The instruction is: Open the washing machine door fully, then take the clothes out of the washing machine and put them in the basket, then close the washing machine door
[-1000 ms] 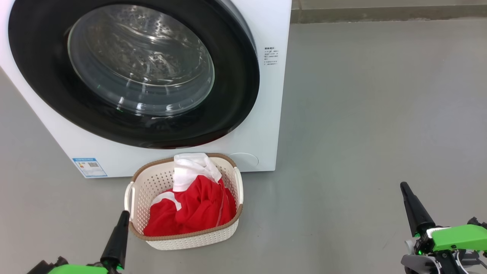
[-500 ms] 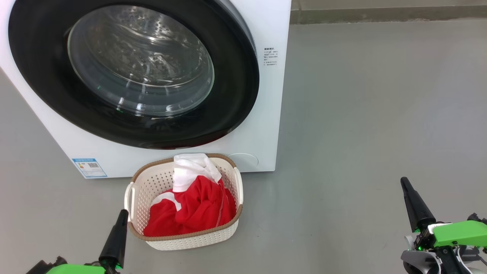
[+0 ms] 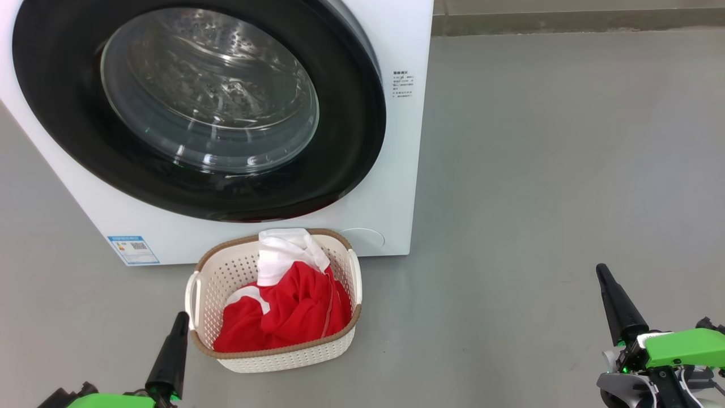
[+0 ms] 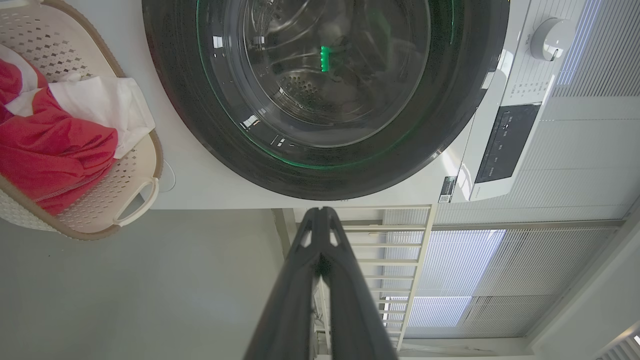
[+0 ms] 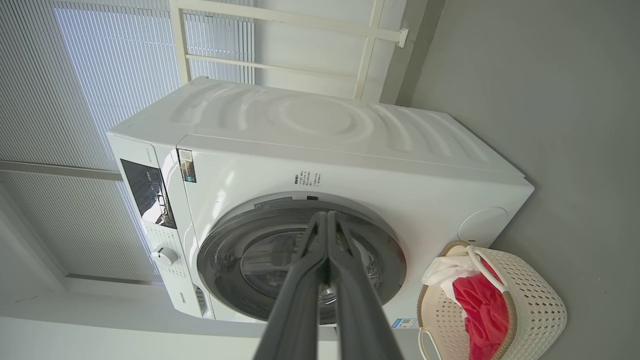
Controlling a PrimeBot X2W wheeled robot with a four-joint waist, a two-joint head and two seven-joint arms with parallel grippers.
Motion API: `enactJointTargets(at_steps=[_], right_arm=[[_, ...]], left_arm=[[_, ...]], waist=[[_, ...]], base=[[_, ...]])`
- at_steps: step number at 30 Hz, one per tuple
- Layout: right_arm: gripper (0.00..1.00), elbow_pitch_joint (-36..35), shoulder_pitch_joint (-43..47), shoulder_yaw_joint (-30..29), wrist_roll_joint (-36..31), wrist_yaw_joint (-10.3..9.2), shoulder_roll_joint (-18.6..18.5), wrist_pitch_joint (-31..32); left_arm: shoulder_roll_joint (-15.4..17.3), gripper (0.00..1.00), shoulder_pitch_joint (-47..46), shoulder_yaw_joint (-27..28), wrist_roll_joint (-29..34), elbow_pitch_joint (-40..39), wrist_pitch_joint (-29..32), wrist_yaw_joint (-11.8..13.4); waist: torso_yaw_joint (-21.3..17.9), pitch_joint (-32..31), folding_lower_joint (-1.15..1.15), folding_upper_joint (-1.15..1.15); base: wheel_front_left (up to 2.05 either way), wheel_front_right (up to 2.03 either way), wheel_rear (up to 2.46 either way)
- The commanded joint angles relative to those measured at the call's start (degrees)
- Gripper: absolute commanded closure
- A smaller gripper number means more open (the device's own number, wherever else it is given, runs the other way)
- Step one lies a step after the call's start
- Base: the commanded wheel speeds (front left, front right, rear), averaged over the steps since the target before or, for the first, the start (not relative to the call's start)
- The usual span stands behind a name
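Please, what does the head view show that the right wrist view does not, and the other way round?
Head view, not right wrist view: the left gripper, shut, beside the basket.
Right wrist view, not head view: on the washing machine, the control panel, the knob and the top side; also the window blinds.
Both: the closed door, the red clothes in the basket, and the shut right gripper.

Lower left of frame: left gripper point(image 3: 182, 316), long tapered matte-black plastic finger pair, bright green housing point(image 3: 107, 401) at base. Lower right: right gripper point(image 3: 601, 269), same black taper; green shell point(image 3: 685, 348), pale grey wrist casing point(image 3: 620, 391), small green light point(image 3: 623, 370).
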Motion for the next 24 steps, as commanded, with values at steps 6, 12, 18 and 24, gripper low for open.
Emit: enactJointTargets(at_steps=[6, 12, 18, 24], right_arm=[[1.0, -1.7, -2.39, 0.78, 0.23, -0.04, -0.25, 0.33], [1.0, -1.69, -2.39, 0.74, 0.2, -0.04, -0.22, 0.36], [1.0, -1.69, -2.39, 0.7, 0.17, -0.04, -0.2, 0.39], [1.0, -1.69, -2.4, 0.67, 0.14, -0.04, -0.17, 0.42]], left_arm=[[0.86, 1.0, -2.2, 2.21, 0.35, -1.17, 0.62, -0.4], [0.78, 1.0, -2.21, 2.33, 0.45, -1.17, 0.72, -0.4], [0.7, 1.0, -2.22, 2.44, 0.54, -1.16, 0.81, -0.4], [0.62, 1.0, -2.23, 2.55, 0.63, -1.16, 0.89, -0.4]], waist=[[0.0, 0.0, 0.0, 0.0], [0.0, 0.0, 0.0, 0.0], [0.0, 0.0, 0.0, 0.0], [0.0, 0.0, 0.0, 0.0]], base=[[0.0, 0.0, 0.0], [0.0, 0.0, 0.0], [0.0, 0.0, 0.0], [0.0, 0.0, 0.0]])
